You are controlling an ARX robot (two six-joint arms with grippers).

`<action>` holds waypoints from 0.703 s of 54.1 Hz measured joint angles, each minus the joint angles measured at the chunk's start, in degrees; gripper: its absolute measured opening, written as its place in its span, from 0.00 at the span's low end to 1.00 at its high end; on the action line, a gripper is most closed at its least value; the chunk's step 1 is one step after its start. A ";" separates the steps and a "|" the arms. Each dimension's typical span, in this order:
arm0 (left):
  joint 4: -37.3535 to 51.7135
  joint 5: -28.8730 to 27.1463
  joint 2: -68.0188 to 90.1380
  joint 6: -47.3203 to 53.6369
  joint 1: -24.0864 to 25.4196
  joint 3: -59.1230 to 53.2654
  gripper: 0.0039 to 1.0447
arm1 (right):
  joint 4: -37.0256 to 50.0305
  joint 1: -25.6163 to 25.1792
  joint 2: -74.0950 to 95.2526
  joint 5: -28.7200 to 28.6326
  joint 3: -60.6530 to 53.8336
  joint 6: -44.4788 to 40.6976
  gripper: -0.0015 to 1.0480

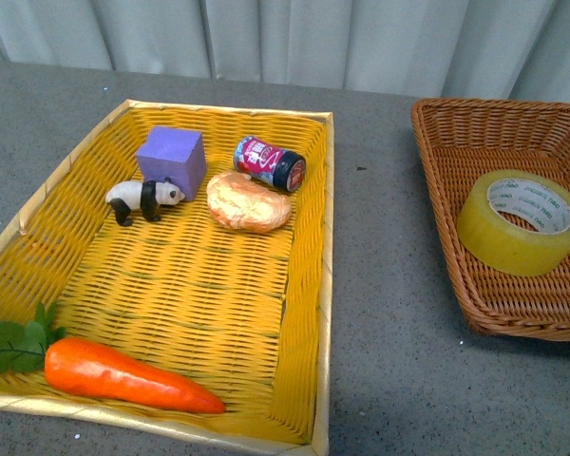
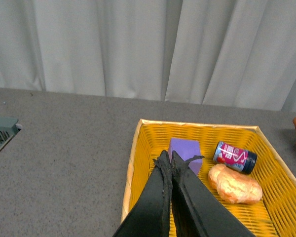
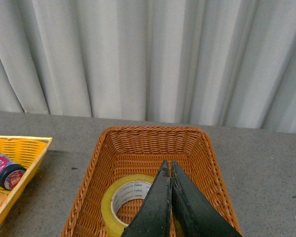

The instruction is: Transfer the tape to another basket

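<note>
The tape (image 1: 522, 221), a wide yellowish roll with a white printed core, lies inside the brown wicker basket (image 1: 448, 128) at the right. In the right wrist view the tape (image 3: 116, 202) sits in the basket (image 3: 153, 133), partly behind my right gripper (image 3: 168, 165), which is shut and empty above it. My left gripper (image 2: 167, 156) is shut with nothing held, hovering over the yellow tray near the purple cube (image 2: 185, 151). Neither arm shows in the front view.
The yellow woven tray (image 1: 318, 237) holds a purple cube (image 1: 172, 160), a toy panda (image 1: 142, 199), a small can (image 1: 270, 163), a bread piece (image 1: 248, 202) and a carrot (image 1: 123, 374). Grey table lies between the two baskets. A curtain hangs behind.
</note>
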 joint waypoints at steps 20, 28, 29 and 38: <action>-13.33 0.00 -16.39 0.00 0.02 -2.86 0.03 | -13.29 0.00 -16.83 0.00 -3.43 0.09 0.01; -18.14 0.00 -22.05 0.00 0.02 -2.89 0.03 | -18.38 0.00 -22.75 0.00 -3.89 0.09 0.01; -18.47 0.00 -22.43 0.00 0.02 -2.89 0.03 | -18.69 0.00 -23.12 0.00 -3.91 0.09 0.01; -24.04 0.00 -28.37 0.00 0.02 -2.93 0.03 | -24.26 0.00 -29.20 -0.02 -4.13 0.09 0.01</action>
